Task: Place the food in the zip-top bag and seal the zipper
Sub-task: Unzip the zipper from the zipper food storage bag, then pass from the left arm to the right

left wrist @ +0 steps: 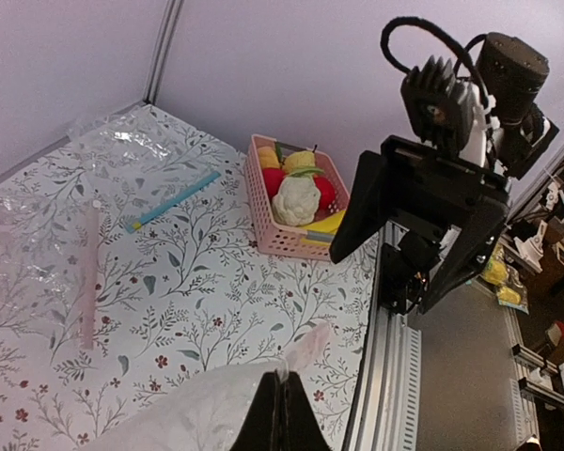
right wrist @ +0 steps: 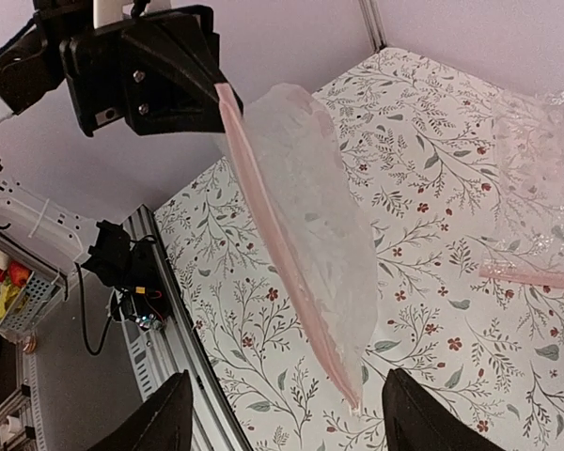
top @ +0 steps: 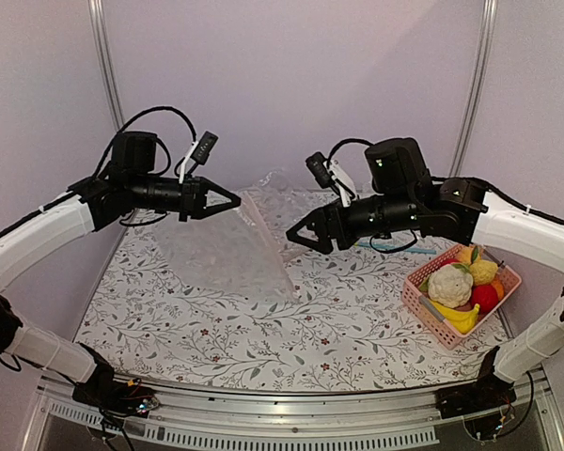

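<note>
My left gripper point(top: 235, 199) is shut on a top corner of the zip-top bag point(top: 226, 249) and holds it up, so it hangs slanting down towards the table. The bag is clear; its zipper point(right wrist: 273, 235) looks pale pink and runs along the edge. In the left wrist view my shut gripper point(left wrist: 284, 381) pinches the bag point(left wrist: 169, 413). My right gripper point(top: 297, 241) is open, and in its wrist view point(right wrist: 289, 381) the bag's lower corner point(right wrist: 355, 399) hangs between the fingers without touching them. The food, with a cauliflower point(top: 448, 284), lemon point(top: 482, 271), red fruit point(top: 486, 297) and banana point(top: 461, 319), lies in the pink basket.
The pink basket point(top: 423, 305) stands at the right edge of the floral table. Crinkly clear bags point(top: 282, 193) lie at the back, one with a pink strip point(right wrist: 536, 274). A teal strip point(top: 395, 246) lies behind my right arm. Metal rails edge the table in front.
</note>
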